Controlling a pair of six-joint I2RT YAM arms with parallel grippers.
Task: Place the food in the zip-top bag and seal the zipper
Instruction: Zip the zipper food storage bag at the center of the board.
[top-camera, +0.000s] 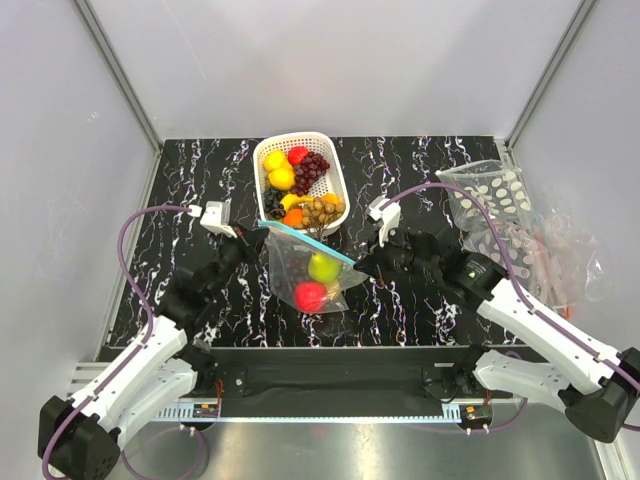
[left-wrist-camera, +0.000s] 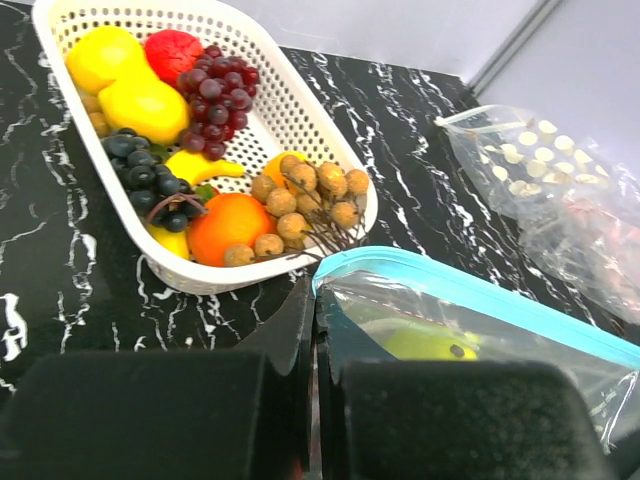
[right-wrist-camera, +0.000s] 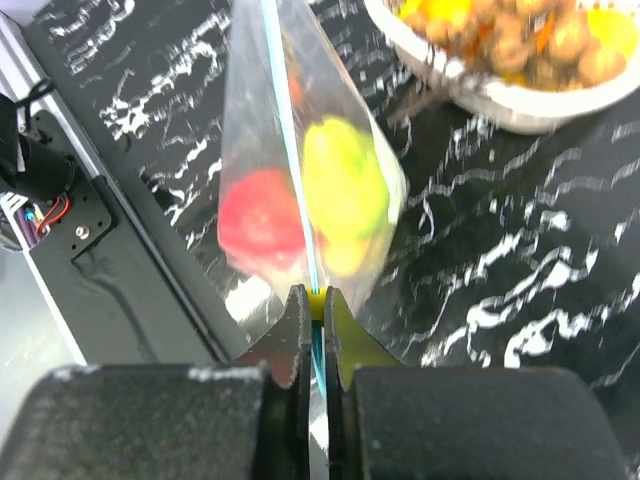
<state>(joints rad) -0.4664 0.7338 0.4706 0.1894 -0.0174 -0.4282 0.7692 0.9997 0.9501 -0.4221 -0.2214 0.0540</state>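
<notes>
The clear zip-top bag (top-camera: 300, 262) hangs upright between my two grippers, just in front of the basket. A red apple (top-camera: 310, 296) and a green round fruit (top-camera: 323, 267) sit inside it. The teal-blue zipper (top-camera: 312, 245) runs along its top edge. My left gripper (top-camera: 262, 232) is shut on the zipper's left end (left-wrist-camera: 320, 300). My right gripper (top-camera: 358, 265) is shut on the zipper's right end (right-wrist-camera: 320, 300), on a small yellow slider. The right wrist view shows the apple (right-wrist-camera: 262, 220) and green fruit (right-wrist-camera: 345, 180) through the plastic. Dark purple grapes (top-camera: 313, 170) lie in the basket.
The white slotted basket (top-camera: 335, 170) behind the bag holds several more toy fruits. A clear bag patterned with white ovals (top-camera: 495, 200) lies at the right, with crumpled clear plastic (top-camera: 560, 255) beside it. White walls enclose the black marbled table (top-camera: 420, 300).
</notes>
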